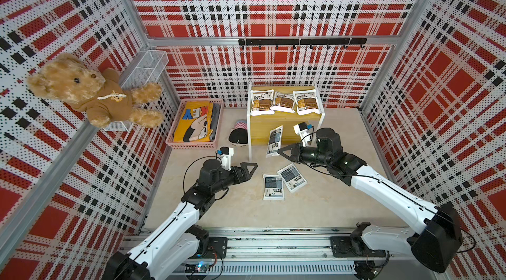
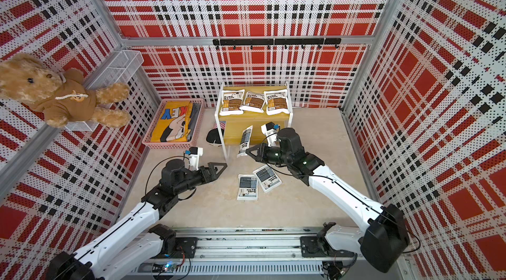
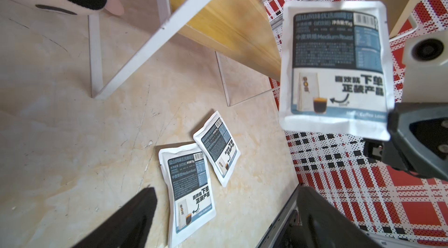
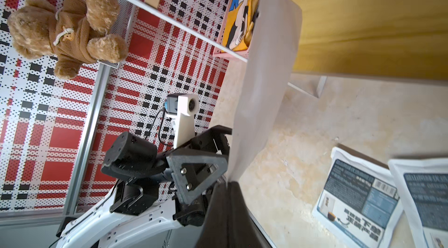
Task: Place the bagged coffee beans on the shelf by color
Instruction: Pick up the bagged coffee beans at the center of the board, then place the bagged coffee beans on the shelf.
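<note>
The right hand (image 1: 279,152), pinching a grey coffee bag (image 1: 274,141) by its lower edge, holds it upright just in front of the lower board of the shelf (image 1: 286,125); the left hand (image 1: 250,168) hangs spread, farther left.

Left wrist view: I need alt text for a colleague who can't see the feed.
A grey-labelled coffee bag hangs in the air, pinched at one corner by the right gripper, close to the shelf. Two more grey-labelled bags lie flat on the tabletop ahead of the open left gripper.
</note>
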